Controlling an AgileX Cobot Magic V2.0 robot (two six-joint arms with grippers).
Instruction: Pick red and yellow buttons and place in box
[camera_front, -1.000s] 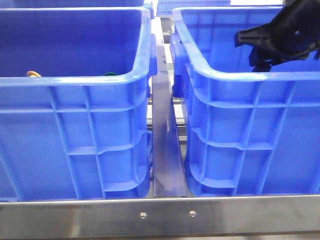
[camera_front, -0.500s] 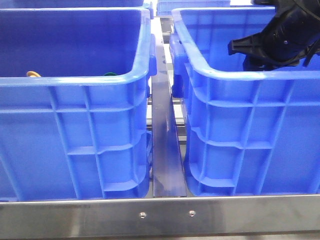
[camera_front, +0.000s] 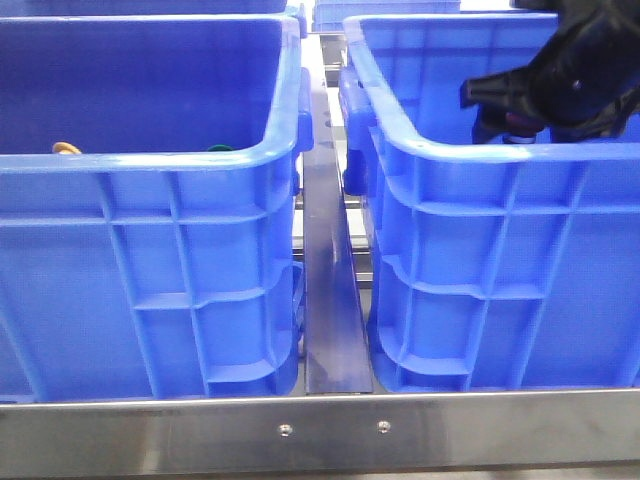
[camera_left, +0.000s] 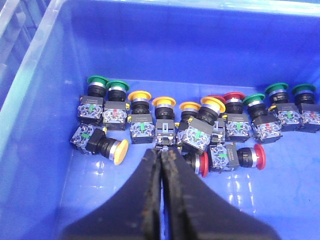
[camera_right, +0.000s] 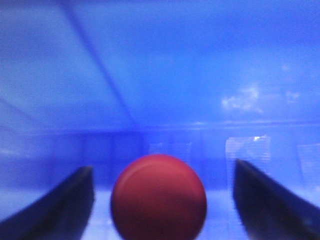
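In the front view, your right pincer (camera_front: 492, 95) hangs inside the right-hand box (camera_front: 480, 152), just behind its near rim, with something dark red barely showing under it. The left box (camera_front: 150, 160) sits beside it across a steel rail (camera_front: 330, 300); a sliver of orange-yellow and a sliver of green peek over its near rim. A steel bar (camera_front: 320, 432) fronts both crates; no more of the room shows.

In the left wrist view, your left pincer (camera_left: 162, 165) is pressed narrow and empty, above a heap of buttons on the left box's floor: a red button lying on its side is nearest, a yellow button farther off, green-capped ones behind.

In the right wrist view, the fingers stand wide with a red cap (camera_right: 158, 196) between them, apparently untouched, so I judge the button is being released. Let it drop clear, then lift straight up past the rim.
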